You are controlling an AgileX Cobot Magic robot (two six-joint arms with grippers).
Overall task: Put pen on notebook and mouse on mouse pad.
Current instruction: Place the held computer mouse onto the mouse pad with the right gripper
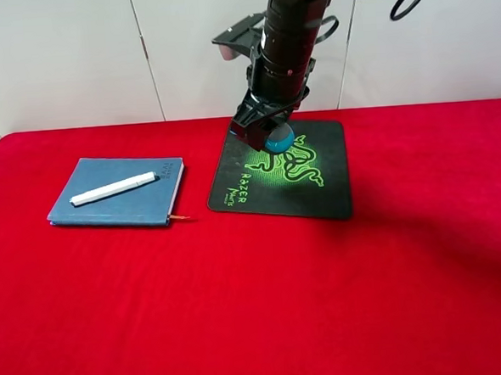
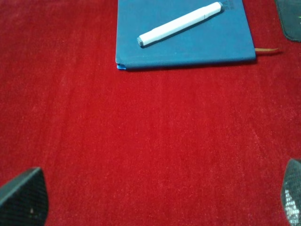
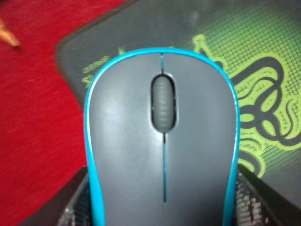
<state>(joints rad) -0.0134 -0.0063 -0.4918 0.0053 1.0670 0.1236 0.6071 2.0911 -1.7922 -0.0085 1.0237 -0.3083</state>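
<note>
While my right gripper point(image 1: 268, 134) is clamped on the mouse point(image 1: 279, 140), its fingers point(image 3: 256, 197) pressing the bright blue sides, the mouse sits over the far part of the mouse pad point(image 1: 327, 183), well above the green snake logo point(image 1: 293, 163). Its underside hangs clear of the mat. From the right wrist camera I see the grey top and the scroll wheel point(image 3: 164, 102) filling most of the picture, with the mouse pad's rounded corner and green pattern behind it.

Well apart from the mouse pad, across a strip of red surface point(image 1: 266, 305), lies the notebook point(image 1: 107, 209) with its slate-blue cover. On it rests the pen point(image 1: 114, 189), lying slantwise across the cover and fully within its edges. An orange ribbon bookmark point(image 1: 180, 217) pokes out at the notebook's corner nearest the mouse pad.

My left gripper point(image 2: 155, 197) hangs over bare red cloth on the near side of the notebook, its two fingertips point(image 2: 23, 197) spread wide and holding nothing.
</note>
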